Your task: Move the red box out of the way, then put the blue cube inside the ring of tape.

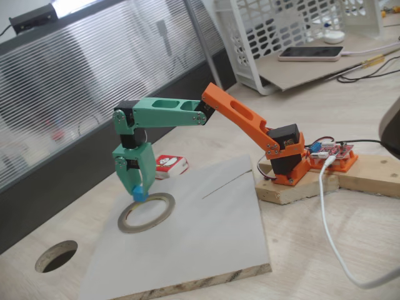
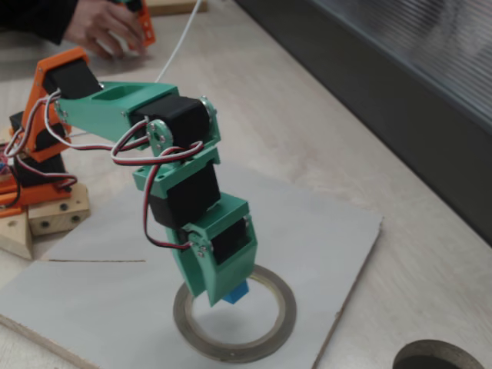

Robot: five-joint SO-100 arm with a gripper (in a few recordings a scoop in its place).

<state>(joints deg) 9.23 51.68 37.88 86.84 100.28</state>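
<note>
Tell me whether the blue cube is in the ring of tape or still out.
Not yet lying in it. The end effector holds the blue cube over the hollow centre of the ring of tape; it is not touching the board.

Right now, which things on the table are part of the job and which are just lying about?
Part of the job:
- blue cube, held in the claw over the ring
- ring of tape, on the grey board

Just lying about:
- red box, behind the arm
- phone
- white basket
- round hole in the table
- white cable
</note>
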